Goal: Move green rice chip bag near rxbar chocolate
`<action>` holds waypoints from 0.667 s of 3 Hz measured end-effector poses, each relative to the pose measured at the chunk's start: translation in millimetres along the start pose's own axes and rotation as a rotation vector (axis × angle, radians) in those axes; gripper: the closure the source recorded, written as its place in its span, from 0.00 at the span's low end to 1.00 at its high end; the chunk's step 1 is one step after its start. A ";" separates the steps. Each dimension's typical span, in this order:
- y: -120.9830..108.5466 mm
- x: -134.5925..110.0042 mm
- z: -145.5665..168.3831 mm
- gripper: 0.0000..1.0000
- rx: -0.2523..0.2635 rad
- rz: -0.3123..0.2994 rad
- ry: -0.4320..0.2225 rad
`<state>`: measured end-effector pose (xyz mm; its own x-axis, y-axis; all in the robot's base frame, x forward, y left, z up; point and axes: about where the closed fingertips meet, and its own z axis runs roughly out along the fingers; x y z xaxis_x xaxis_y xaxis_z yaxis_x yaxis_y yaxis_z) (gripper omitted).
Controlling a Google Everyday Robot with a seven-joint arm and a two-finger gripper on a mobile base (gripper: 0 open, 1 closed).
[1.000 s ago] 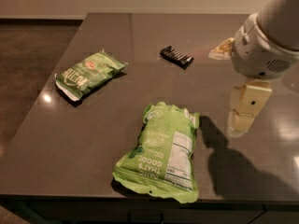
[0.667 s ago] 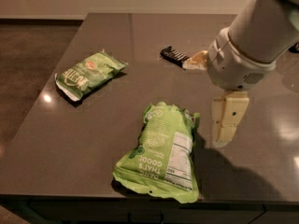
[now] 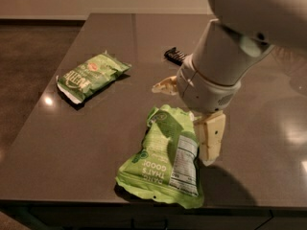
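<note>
The green rice chip bag (image 3: 165, 160) lies flat on the dark table (image 3: 96, 138) near the front edge, its white nutrition panel facing up. The rxbar chocolate (image 3: 174, 55) lies further back, a small black bar partly hidden behind my arm. My gripper (image 3: 183, 123) hangs over the bag's upper right corner, open. One cream finger (image 3: 210, 138) points down along the bag's right edge. The other finger (image 3: 164, 86) sticks out to the left above the bag's top. It holds nothing.
A smaller, darker green bag (image 3: 90, 75) with a white logo lies at the left of the table. My large white arm (image 3: 230, 47) covers the upper right of the view. The table's front edge (image 3: 144, 200) runs just below the rice chip bag.
My arm and gripper have moved left and toward the camera, from the right of the table to over the rice chip bag's upper right corner. The bags and the bar have not moved.
</note>
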<state>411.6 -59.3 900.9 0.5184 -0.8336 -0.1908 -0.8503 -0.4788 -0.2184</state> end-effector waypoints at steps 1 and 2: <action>2.3 -8.9 16.7 0.00 -0.037 -0.115 0.027; 5.1 -13.6 29.8 0.00 -0.068 -0.203 0.057</action>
<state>403.0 -42.2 873.9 0.6755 -0.7312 -0.0946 -0.7339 -0.6544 -0.1819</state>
